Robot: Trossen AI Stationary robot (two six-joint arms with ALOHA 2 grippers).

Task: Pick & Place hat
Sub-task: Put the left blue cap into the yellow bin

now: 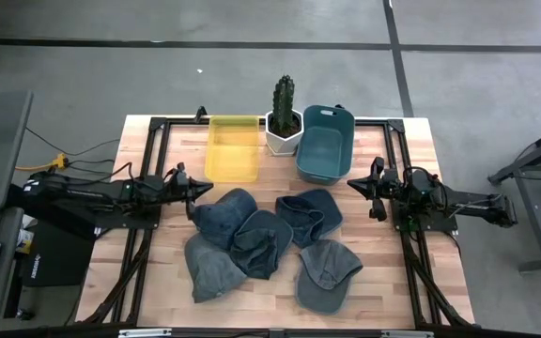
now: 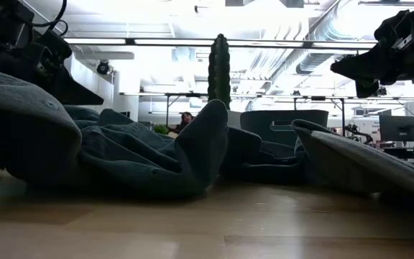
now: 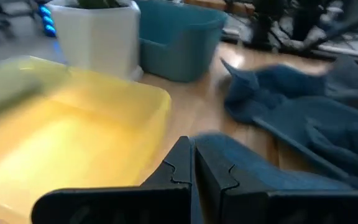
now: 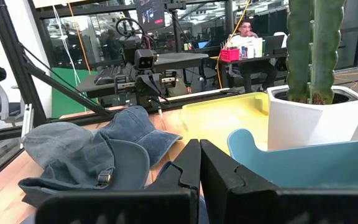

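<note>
High: five denim hats [image 1: 261, 242] are being left piled mid-bench between the left fingers [image 1: 195, 192] and right fingers [image 1: 353, 185]. Wrists: both pairs are being kept pressed together, empty. Fingers should be spread before one hat's edge is approached, avoiding overlaps.

The wooden tabletop [image 1: 158, 282] carries a yellow bin [image 1: 233, 148], a white potted cactus [image 1: 284, 117] and a teal bin [image 1: 325, 143] along its far edge, with several denim hats [image 1: 266, 242] heaped near the middle.
</note>
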